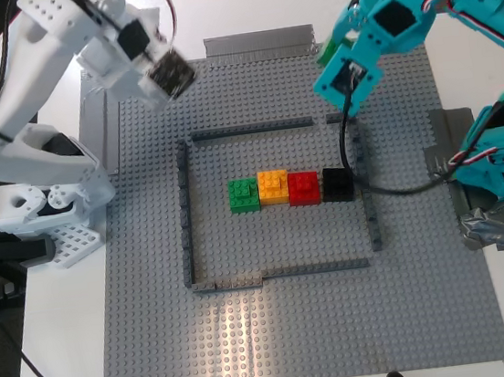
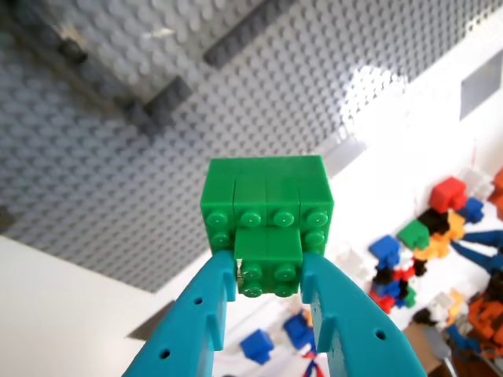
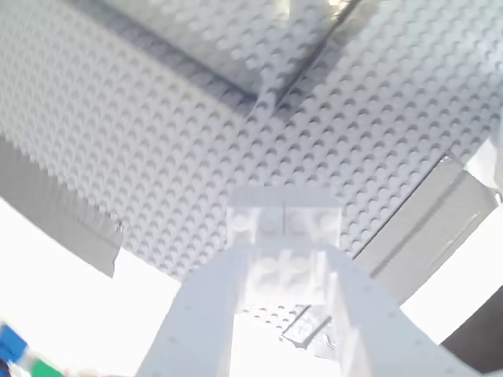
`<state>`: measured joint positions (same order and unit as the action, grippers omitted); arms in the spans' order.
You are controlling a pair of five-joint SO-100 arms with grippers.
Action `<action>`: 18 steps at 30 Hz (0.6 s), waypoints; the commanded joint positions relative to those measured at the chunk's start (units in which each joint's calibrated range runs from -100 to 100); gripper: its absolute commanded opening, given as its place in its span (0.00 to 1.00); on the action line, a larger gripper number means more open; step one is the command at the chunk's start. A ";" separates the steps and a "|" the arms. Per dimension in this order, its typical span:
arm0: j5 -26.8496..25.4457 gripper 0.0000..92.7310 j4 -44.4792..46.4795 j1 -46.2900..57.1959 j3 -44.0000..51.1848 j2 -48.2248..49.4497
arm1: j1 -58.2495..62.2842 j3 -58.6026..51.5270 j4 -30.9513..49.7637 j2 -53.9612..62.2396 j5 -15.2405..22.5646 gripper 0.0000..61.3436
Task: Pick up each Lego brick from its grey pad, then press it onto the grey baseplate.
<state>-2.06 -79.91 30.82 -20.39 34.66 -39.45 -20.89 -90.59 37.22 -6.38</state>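
My first gripper (image 2: 269,271), teal, is shut on a bright green brick (image 2: 267,216) and holds it in the air. In the exterior view it (image 1: 342,85) hangs over the far right part of the grey baseplate (image 1: 297,330). My second gripper (image 3: 283,271), white, is shut on a white brick (image 3: 283,224). In the exterior view it (image 1: 169,74) hangs over the baseplate's far left part. The baseplate also shows in both wrist views (image 2: 118,157) (image 3: 157,141). I cannot make out the grey pads in the exterior view.
A row of green (image 1: 244,194), orange (image 1: 273,186), red (image 1: 303,187) and black (image 1: 337,183) bricks sits inside the dark-grey outline (image 1: 186,215). A black cable (image 1: 390,192) lies across the plate's right side. Silver tape (image 1: 257,41) holds the plate's edges. Loose bricks (image 2: 424,243) lie off the plate.
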 commanded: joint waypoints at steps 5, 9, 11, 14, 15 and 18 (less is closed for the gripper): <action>5.70 0.00 -2.67 -11.63 0.84 1.48 | 19.32 -8.59 -2.98 11.54 -3.90 0.00; 8.63 0.00 -2.59 -17.80 0.84 1.14 | 29.26 -13.56 -0.30 13.94 -1.27 0.00; 9.95 0.00 -2.27 -20.99 0.84 1.05 | 33.98 -15.81 2.79 14.11 0.69 0.00; 11.81 0.00 -2.02 -25.12 0.84 0.96 | 38.69 -17.62 7.10 13.34 3.23 0.00; 12.35 0.00 -2.02 -26.14 0.84 0.96 | 39.78 -18.25 8.41 12.82 3.81 0.00; 13.96 0.00 -1.62 -28.82 0.93 0.96 | 41.81 -20.15 12.88 11.28 4.59 0.00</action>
<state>10.22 -82.26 5.14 -20.39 34.91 -1.27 -40.23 -83.59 49.74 -3.44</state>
